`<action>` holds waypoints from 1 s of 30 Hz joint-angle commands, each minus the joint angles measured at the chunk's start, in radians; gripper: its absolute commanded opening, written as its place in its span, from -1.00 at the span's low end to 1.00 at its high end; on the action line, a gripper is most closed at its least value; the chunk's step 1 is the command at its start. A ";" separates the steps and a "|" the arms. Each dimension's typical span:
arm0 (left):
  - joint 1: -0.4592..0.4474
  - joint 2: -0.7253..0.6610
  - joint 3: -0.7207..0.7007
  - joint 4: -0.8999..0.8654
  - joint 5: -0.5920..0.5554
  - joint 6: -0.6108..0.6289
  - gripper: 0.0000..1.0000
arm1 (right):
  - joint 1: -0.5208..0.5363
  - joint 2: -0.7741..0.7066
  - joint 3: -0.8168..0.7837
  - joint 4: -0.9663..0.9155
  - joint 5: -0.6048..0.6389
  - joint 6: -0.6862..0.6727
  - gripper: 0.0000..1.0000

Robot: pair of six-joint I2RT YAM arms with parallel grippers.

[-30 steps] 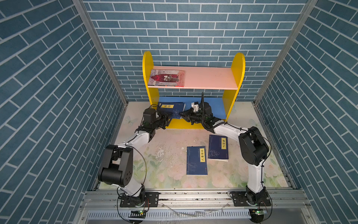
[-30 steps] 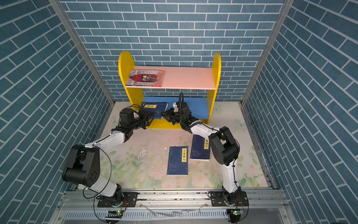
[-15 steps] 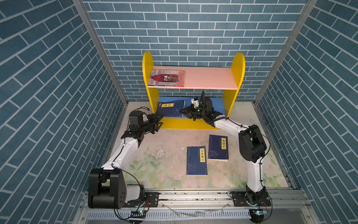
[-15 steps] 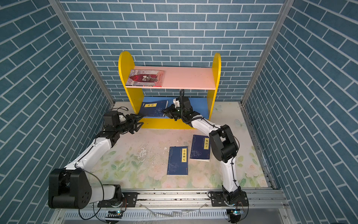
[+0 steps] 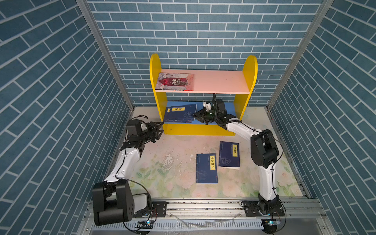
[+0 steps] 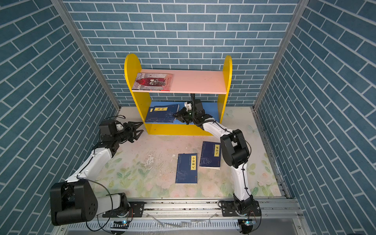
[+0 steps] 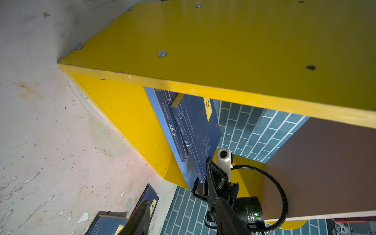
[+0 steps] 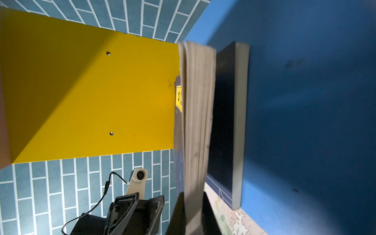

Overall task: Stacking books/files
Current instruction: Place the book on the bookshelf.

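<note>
We note the right gripper (image 5: 195, 117) clenched on a thin navy book (image 5: 179, 114), yellow title strip, lying atop a second book (image 7: 174, 132) on the lower shelf (image 6: 211, 108); left gripper (image 5: 160, 128) gapes empty beside the shelf.

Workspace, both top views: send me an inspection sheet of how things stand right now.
Surface: floral mat, with a worn patch near its middle.
Job's things: illustrated book flat on the pink top shelf. Top navy book lies on a lower navy book on the blue bottom shelf. Two navy books lie flat on the mat, side by side.
Clutter: white flakes at the worn patch; nothing else seen.
Grippers: right gripper shut on the top navy book's edge. Left gripper open and empty, beside the shelf unit.
Cables: black cable looped above the left wrist; another runs along the right arm.
Surroundings: brick-pattern walls on three sides; metal rail in front.
</note>
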 commanded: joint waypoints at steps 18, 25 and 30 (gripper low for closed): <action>0.018 -0.016 0.001 0.042 0.002 -0.020 0.10 | -0.001 0.115 0.151 -0.055 -0.090 -0.051 -0.83; 0.018 -0.015 -0.001 0.042 0.001 -0.020 0.11 | 0.007 0.129 0.161 -0.061 -0.098 -0.051 -0.83; 0.018 -0.016 -0.005 0.053 -0.003 -0.023 0.11 | 0.012 0.142 0.179 -0.062 -0.087 -0.052 -0.82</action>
